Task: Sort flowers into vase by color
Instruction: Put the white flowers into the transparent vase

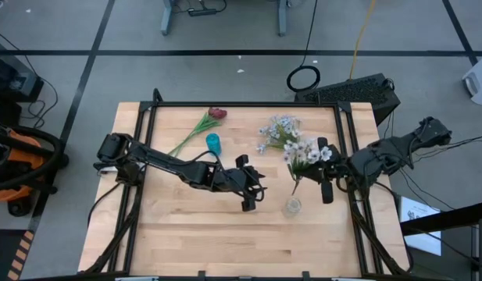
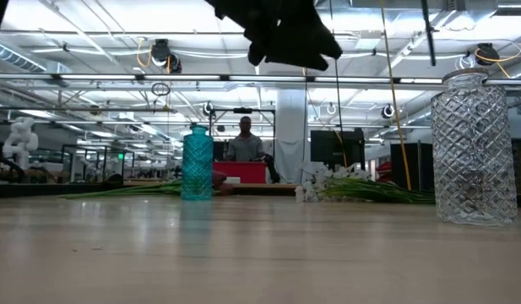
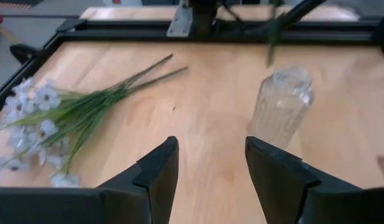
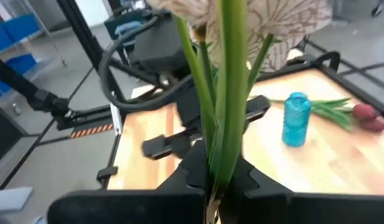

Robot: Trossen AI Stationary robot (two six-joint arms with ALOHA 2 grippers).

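Note:
My right gripper (image 1: 322, 173) (image 4: 213, 186) is shut on a spray of white blossoms (image 1: 305, 153). The spray's stem end (image 3: 272, 43) hangs just above a clear glass vase (image 1: 292, 207) (image 3: 281, 107) (image 2: 473, 149) that stands on its base. My left gripper (image 1: 252, 193) (image 3: 207, 171) is open in the air, left of that vase and pointing at it. A second white spray (image 1: 278, 129) (image 3: 61, 118) lies flat near the far edge. A teal vase (image 1: 213, 143) (image 4: 296, 118) stands upright, and a red tulip stem (image 1: 216, 115) (image 4: 365, 112) lies beyond it. My right gripper pinches the white spray's bundle of green stems (image 4: 221, 140) between its two fingers, coming roughly level from the table's right side and lying across the stems. The spray is lifted clear and near upright, with its blossoms (image 4: 266, 18) above the fingers and its stem end below.
A black frame rail (image 1: 248, 104) runs around the tabletop. Bare wood lies along the near half of the table (image 1: 225, 242). Far behind the table, in the low view, a person (image 2: 245, 143) stands in the room.

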